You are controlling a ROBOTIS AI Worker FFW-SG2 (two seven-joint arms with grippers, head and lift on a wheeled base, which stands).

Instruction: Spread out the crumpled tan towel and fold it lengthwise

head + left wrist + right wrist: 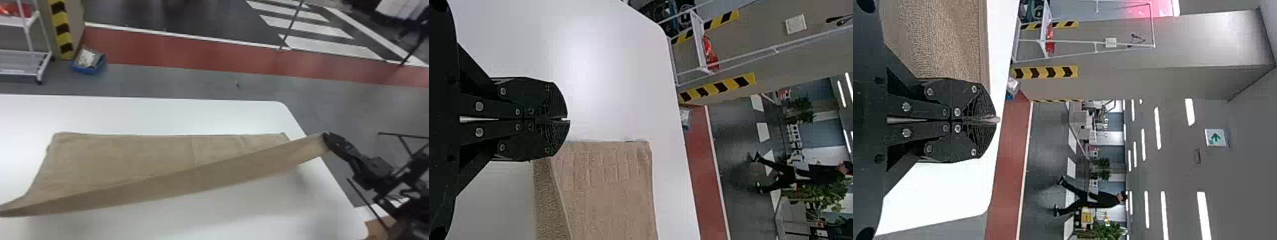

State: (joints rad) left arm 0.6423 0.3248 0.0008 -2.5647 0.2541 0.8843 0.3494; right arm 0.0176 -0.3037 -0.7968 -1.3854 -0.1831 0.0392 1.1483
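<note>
Head view, nearest first: my right pincer (325, 138) comes in from the right edge, its two fingers together and clamped on a corner of the tan towel (127, 156). Right wrist view: fingers pressed together, towel cloth alongside one of them. Left wrist view: my left pincer (568, 119) likewise has its fingers together, clamped on the towel at the tips; a raised flap of cloth runs away from them, folding against the flatter part.

Towel position: near side lifted, stretched as a long slanting band between the two pincers. In the head view this band leaves by the left edge; its right end reaches out past the table's right edge. The far part lies spread on the white table (159, 115), mostly smooth, with light creases toward the right and a nearly straight far edge. Shadow noted on the tabletop below the band.

Beyond the table: grey floor, then a red floor band (178, 52). Far left, a blue bin (76, 68) sits beside a pillar with yellow-and-black tape (62, 25), near a white rack (22, 75). Farthest right, white stripes (332, 46) on dark floor.
</note>
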